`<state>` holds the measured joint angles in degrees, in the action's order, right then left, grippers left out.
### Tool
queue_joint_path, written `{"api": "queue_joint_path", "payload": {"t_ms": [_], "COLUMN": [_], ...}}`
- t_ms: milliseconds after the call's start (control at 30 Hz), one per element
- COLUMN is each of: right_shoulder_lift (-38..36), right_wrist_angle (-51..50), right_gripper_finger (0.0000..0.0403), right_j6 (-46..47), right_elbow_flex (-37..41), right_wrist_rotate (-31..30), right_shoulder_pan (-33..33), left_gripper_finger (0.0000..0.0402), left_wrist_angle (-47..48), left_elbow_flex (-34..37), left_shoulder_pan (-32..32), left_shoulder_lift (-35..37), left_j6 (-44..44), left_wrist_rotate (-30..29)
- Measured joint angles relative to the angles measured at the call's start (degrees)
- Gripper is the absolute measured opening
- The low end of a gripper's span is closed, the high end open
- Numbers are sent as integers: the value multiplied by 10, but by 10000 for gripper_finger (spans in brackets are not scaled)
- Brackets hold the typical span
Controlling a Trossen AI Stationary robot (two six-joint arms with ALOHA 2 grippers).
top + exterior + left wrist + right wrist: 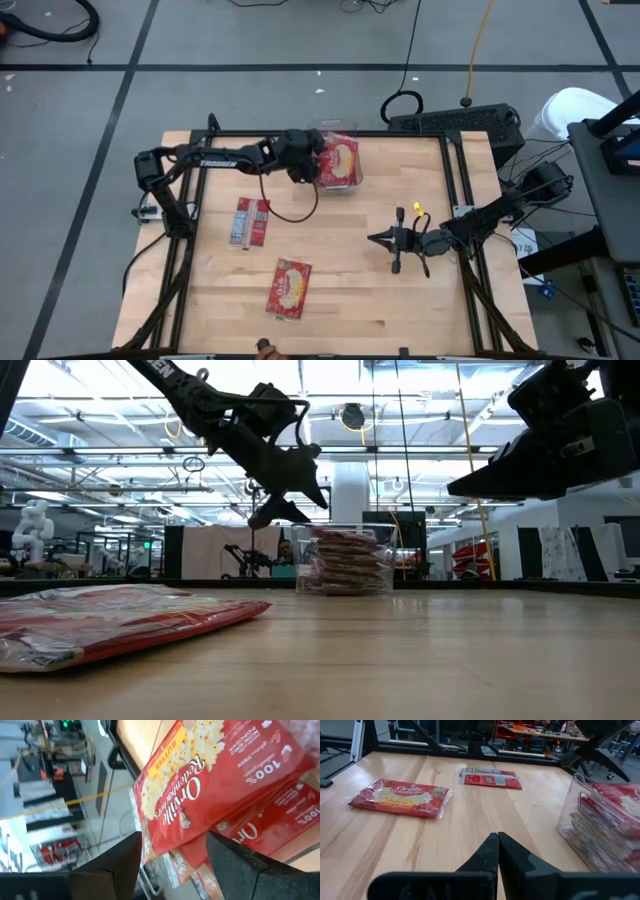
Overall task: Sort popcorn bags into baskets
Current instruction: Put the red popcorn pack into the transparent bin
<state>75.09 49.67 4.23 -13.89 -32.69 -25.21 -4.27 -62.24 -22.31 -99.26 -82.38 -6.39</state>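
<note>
Wooden table [350, 280]: clear bin [340, 163] upper centre, stacked full of popcorn bags [220, 780]. Left gripper [308, 163] above its edge, fingers spread, empty. Right gripper [378, 239] centre right, closed, empty. Two loose bags: lower centre [288, 288], centre left [250, 221].

The top popcorn bag [220, 785] in the left wrist view carries the brand "Orville Redenbacher's" in white script, "BUTTER" on a yellow band, and "100%" with "NON-GMO POPCORN" in white (smaller print beside it is too fine to read). A bag underneath [280, 820] shows "100%" again. The nearer loose bag [400, 797] on the table reads "Orville".
</note>
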Motion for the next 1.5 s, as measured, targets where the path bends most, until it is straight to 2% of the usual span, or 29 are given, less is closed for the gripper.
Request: {"api": "queue_joint_path", "payload": {"t_ms": [233, 500, 533, 600, 667, 700, 800, 867, 1000, 1133, 1267, 1400, 1500], "right_shoulder_lift": [0, 0, 0, 0, -4, -11, -33, -48, -62, -63, -63, -61, -50], "right_wrist_angle": [-9, -16, -14, -3, 14, 14, -28, -94, -250, -381, -442, -468, -478], "right_gripper_finger": [1, 1, 1, 1, 1, 1, 1, 1, 0, 0, 0, 0, 0], "right_j6": [7, 40, 51, 70, 63, 49, 13, -4, -25, -32, -39, -54, -69], "right_elbow_flex": [0, 0, 0, 0, -6, -12, -49, -80, -161, -230, -262, -268, -268], "right_wrist_rotate": [0, -3, -9, -61, -108, -106, -66, -34, 64, 188, 312, 373, 393], "right_shoulder_pan": [0, 0, 2, 9, 28, 41, 97, 144, 249, 351, 438, 523, 568], "left_gripper_finger": [227, 228, 227, 227, 227, 227, 227, 227, 227, 227, 227, 227, 227], "left_wrist_angle": [29, 66, 72, 98, 117, 132, 207, 255, 282, 225, 172, 133, 111], "left_elbow_flex": [0, 0, 0, 0, 0, 0, 0, 0, 22, 70, 116, 143, 157], "left_shoulder_pan": [32, 45, 47, 51, 59, 62, 70, 86, 124, 157, 183, 202, 218], "left_shoulder_lift": [5, 64, 75, 101, 130, 143, 172, 178, 177, 175, 174, 174, 174], "left_j6": [20, 124, 153, 253, 427, 515, 701, 781, 901, 961, 1003, 1042, 1065], "left_wrist_rotate": [-118, -132, -132, -134, -148, -151, -143, -144, -178, -203, -209, -219, -230]}}
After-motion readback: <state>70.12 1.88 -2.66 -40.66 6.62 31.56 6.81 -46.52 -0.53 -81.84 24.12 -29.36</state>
